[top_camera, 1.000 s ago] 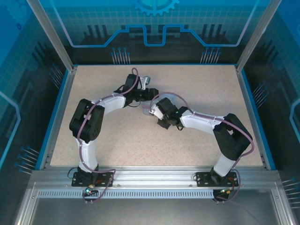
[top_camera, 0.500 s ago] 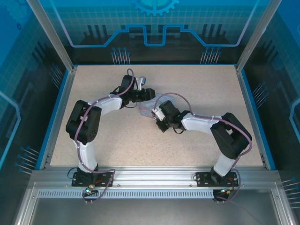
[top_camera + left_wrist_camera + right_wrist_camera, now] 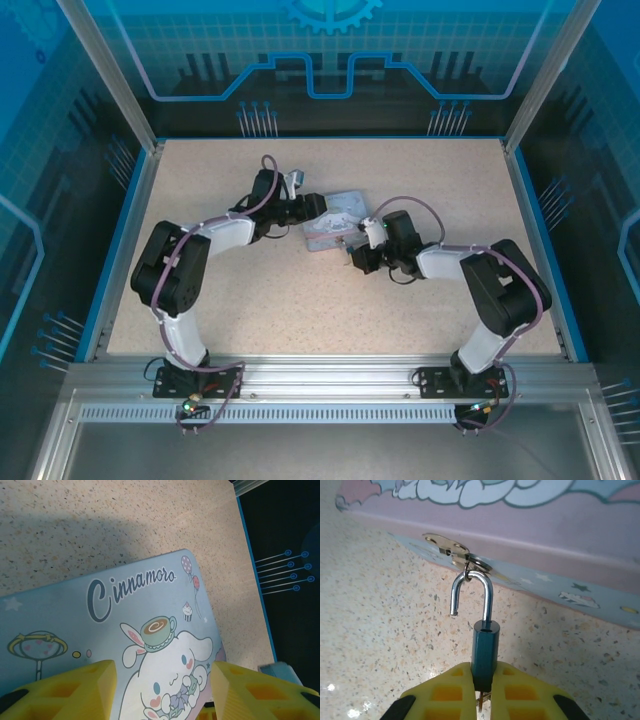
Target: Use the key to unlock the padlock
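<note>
Padlock [image 3: 484, 642] clamped at the clasp of the tin [image 3: 545, 535]
The dark teal body is pinched between the fingers of the right gripper [image 3: 484, 672]; one leg of the silver shackle is free, the loop hung from the clasp. The left gripper [image 3: 164, 675] is spread above the lid.

padlock [image 3: 484, 650]: smooth dark body, polished metal shackle [image 3: 488, 597]
fingers [image 3: 440, 695]: matt yellow plastic
tin [image 3: 100, 630]: smooth printed lid
table [image 3: 380, 610]: speckled, faintly glossy
</note>
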Available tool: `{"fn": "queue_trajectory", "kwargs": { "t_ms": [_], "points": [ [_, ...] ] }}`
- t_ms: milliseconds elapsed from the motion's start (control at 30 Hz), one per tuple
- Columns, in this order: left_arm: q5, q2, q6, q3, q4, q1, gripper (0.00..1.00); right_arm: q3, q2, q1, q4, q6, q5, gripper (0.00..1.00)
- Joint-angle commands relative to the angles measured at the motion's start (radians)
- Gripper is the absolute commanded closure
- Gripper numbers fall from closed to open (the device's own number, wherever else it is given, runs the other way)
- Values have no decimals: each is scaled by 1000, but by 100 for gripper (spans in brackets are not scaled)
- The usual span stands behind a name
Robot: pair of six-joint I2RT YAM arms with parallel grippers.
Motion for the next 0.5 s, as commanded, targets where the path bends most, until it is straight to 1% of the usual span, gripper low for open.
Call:
{"fn": "queue_trajectory", "kwargs": {
  "t_ms": [0,100,200,333,467],
  "points": [
    [-79,14,-44,-71,-112,-10,46,-29,51,-64,92,79,-159,91],
    [-91,-3,-79,-104,-81,-20,46,-26,90,-82,127,136,-202,91],
    [-98,-19,-111,-126,-55,-33,46,-33,119,-82,183,219,-209,92],
    [-113,-35,-145,-153,-32,-60,45,-69,150,-82,309,339,-184,93],
    [-129,-53,-181,-192,4,-63,45,-112,165,-95,426,432,-171,93]
  ]
}}
